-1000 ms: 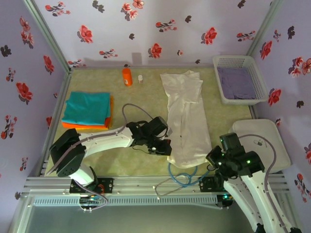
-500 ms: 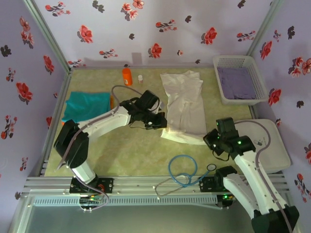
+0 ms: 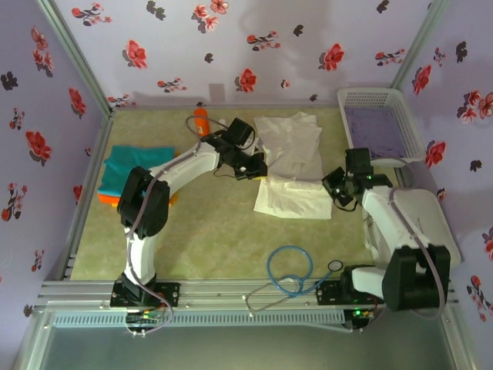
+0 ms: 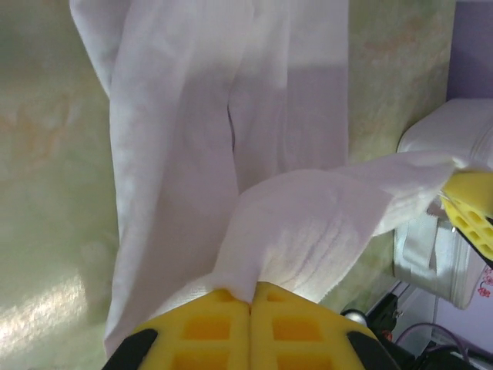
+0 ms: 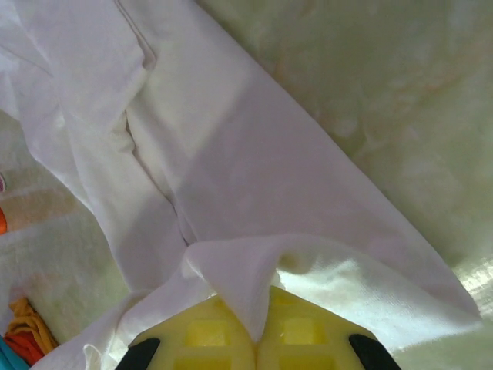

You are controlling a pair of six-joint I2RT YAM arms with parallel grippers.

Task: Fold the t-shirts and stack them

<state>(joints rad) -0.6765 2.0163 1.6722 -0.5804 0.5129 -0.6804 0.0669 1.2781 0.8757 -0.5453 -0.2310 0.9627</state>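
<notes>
The white t-shirt (image 3: 294, 158) lies at the back middle of the table, its near half doubled over toward the far half. My left gripper (image 3: 259, 171) is shut on the hem's left corner; in the left wrist view the gripper (image 4: 250, 297) pinches a peak of the white t-shirt (image 4: 192, 146). My right gripper (image 3: 334, 190) is shut on the right corner, and the right wrist view shows the gripper (image 5: 258, 312) biting a fold of the white t-shirt (image 5: 254, 154). A folded teal t-shirt (image 3: 135, 166) rests on an orange one (image 3: 108, 199) at the left, partly behind my left arm.
A white basket (image 3: 381, 100) with purple cloth stands at the back right. An orange bottle (image 3: 200, 117) stands at the back, close to my left arm. A blue stethoscope lies near the front edge. A white case (image 3: 420, 220) sits on the right.
Both grippers carried the shirt's near hem from the front edge toward the back, folding the lower half over. The long shirt is now about half as long.
</notes>
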